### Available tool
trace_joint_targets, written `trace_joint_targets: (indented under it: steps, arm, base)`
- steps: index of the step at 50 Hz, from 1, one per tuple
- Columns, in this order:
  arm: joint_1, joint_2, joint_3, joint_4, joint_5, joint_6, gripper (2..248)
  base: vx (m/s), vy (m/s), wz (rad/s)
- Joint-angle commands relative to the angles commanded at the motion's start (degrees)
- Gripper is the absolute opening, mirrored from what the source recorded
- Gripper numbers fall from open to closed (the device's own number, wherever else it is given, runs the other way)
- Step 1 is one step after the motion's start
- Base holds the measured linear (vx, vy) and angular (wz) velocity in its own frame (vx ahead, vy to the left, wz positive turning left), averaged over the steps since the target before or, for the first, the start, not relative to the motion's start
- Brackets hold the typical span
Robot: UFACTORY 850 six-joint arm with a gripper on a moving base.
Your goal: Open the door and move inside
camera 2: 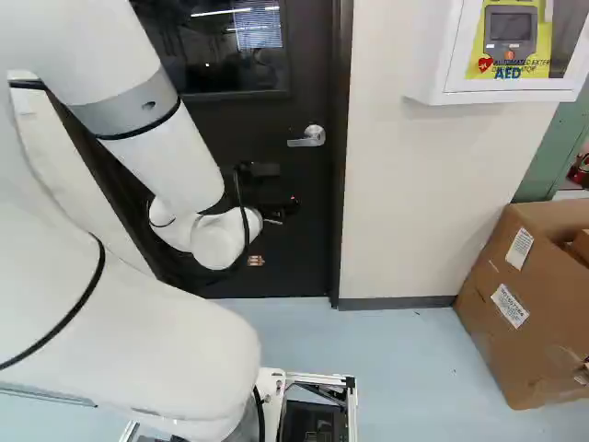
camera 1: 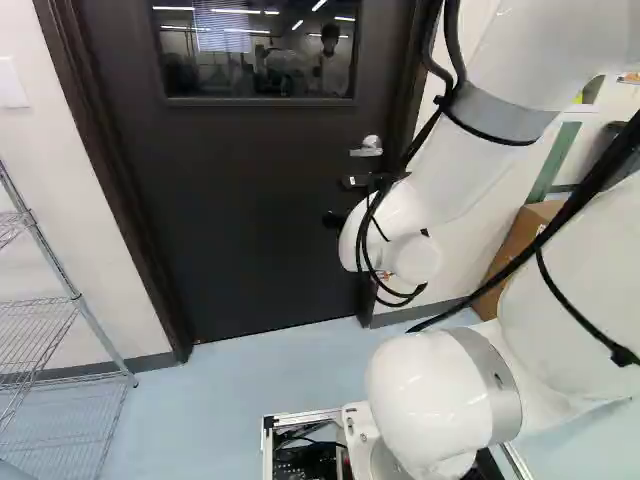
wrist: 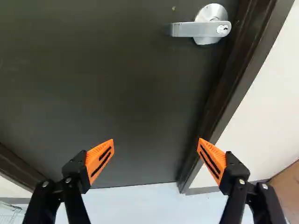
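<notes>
The dark door [camera 1: 250, 200] stands shut in its frame, with a window in its upper part. Its silver lever handle [camera 2: 308, 137] is on the door's right side, level. My gripper [camera 2: 276, 198] is in front of the door, lower than the handle; in the left base view the arm's wrist partly hides the black gripper [camera 1: 350, 200]. In the wrist view the gripper [wrist: 155, 151] has its orange-padded fingers wide apart, nothing between them, and the handle [wrist: 201, 29] lies ahead of them, apart from both.
A wire shelf [camera 1: 70, 290] stands left of the door. Right of the door are a pale wall [camera 2: 405, 203], a white AED cabinet [camera 2: 442, 55] and a large cardboard box [camera 2: 515, 304] on the floor. The door frame [wrist: 233, 79] runs close beside the handle.
</notes>
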Motion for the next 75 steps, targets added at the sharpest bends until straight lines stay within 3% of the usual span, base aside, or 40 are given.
trace_joint_targets:
  steps: [75]
  arm:
    - [0.0, 0.9, -9.7, 0.0, 0.0, 0.0, 247]
  base:
    - [0.0, 0.0, 0.0]
